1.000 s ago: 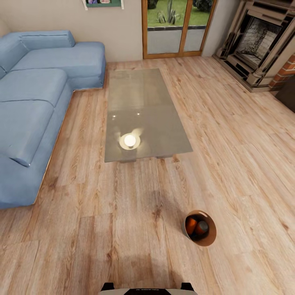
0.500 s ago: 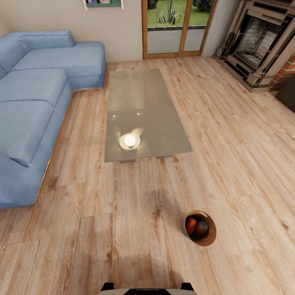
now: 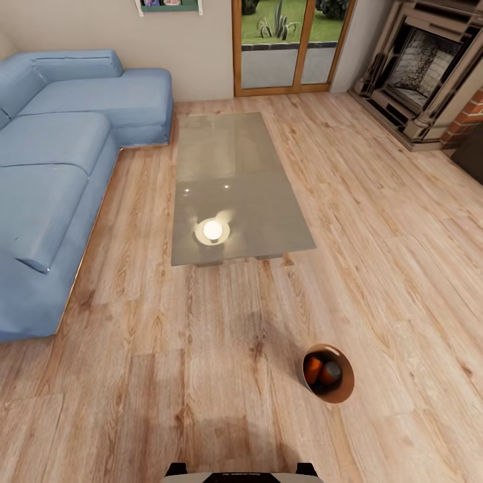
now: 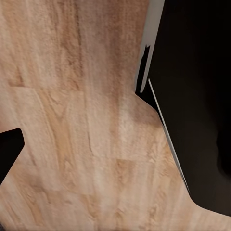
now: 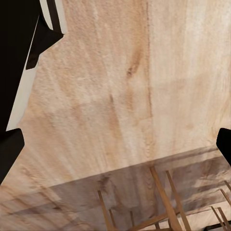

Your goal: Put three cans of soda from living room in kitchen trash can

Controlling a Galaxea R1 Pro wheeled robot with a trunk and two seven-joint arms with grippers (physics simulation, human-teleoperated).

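The trash can (image 3: 347,386), pale grey outside and coppery brown inside, stands on the light wood floor to my front right. Inside it lie orange soda cans: one orange can (image 3: 312,368) at its left and a second can (image 3: 331,373) beside it. Whether a third lies under them I cannot tell. The left gripper (image 4: 115,154) hangs over bare floor, one dark fingertip (image 4: 9,149) at the picture's edge and nothing between the fingers. The right gripper (image 5: 118,149) is open over the floor, holding nothing, its fingertips (image 5: 225,147) far apart.
A glass coffee table (image 3: 235,168) stands ahead with a lamp's reflection (image 3: 212,231) on it. The blue corner sofa (image 3: 60,161) runs along the left. Glass doors (image 3: 292,43) and a brick fireplace (image 3: 429,74) are at the back. Wooden chair legs (image 5: 161,202) show beyond the right gripper.
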